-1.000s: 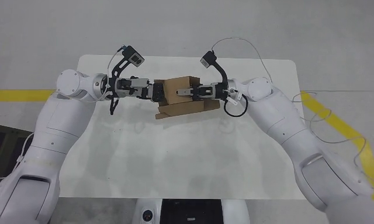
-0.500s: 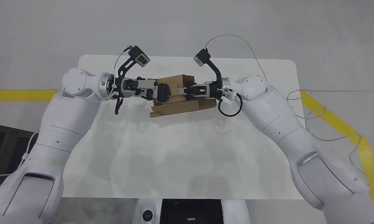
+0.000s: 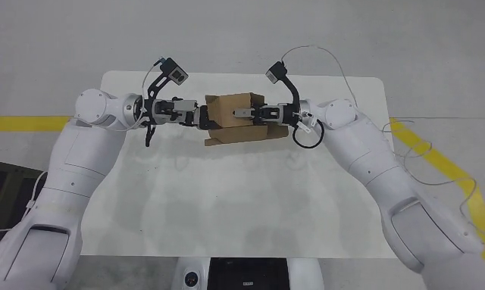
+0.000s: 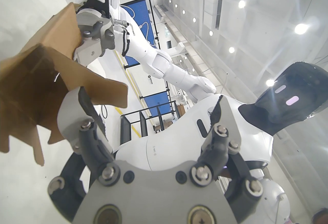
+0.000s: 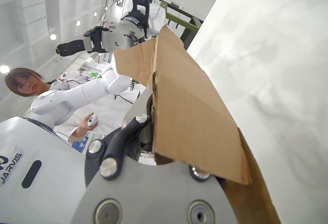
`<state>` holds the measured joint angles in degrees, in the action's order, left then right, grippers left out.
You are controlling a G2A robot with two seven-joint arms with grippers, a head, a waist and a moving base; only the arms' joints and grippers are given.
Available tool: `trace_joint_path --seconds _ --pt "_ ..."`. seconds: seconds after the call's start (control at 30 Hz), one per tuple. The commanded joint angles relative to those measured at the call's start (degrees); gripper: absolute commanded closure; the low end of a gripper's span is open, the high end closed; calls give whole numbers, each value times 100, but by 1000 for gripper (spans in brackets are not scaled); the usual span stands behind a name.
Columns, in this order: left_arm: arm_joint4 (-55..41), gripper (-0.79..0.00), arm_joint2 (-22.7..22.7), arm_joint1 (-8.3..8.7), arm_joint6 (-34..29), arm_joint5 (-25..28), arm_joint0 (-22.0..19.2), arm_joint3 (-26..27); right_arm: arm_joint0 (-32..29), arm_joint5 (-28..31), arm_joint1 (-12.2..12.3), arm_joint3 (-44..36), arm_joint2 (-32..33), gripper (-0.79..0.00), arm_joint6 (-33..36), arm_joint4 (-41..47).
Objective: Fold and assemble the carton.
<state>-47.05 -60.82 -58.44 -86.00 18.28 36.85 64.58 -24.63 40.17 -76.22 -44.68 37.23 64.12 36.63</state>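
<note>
Top view: brown cardboard carton with loose flaps, held up over the far middle of the white worktop.
Left jaws: wide, one finger touches a flap.
Right jaws: pinching the carton's wall.

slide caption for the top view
Right claw grips the carton over the table; open left claw meets its other end

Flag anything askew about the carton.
The carton is not square yet: held over the table by the right pincer, it looks skewed, with a loose flap jutting out near the left pincer.
</note>
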Motion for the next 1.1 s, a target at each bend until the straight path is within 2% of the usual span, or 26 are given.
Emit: trace_joint_path --seconds 0.0,0.53,1.07 --pt "155 -785 -32 16 6 6 30 17 -52 -86 31 -141 30 0 86 66" --pt "584 -785 -300 99 55 55 130 65 -369 -578 188 -985 -11 0 578 231" --pt "450 -785 -292 78 -32 -32 214 265 -380 -651 151 -1178 -206 0 651 328"
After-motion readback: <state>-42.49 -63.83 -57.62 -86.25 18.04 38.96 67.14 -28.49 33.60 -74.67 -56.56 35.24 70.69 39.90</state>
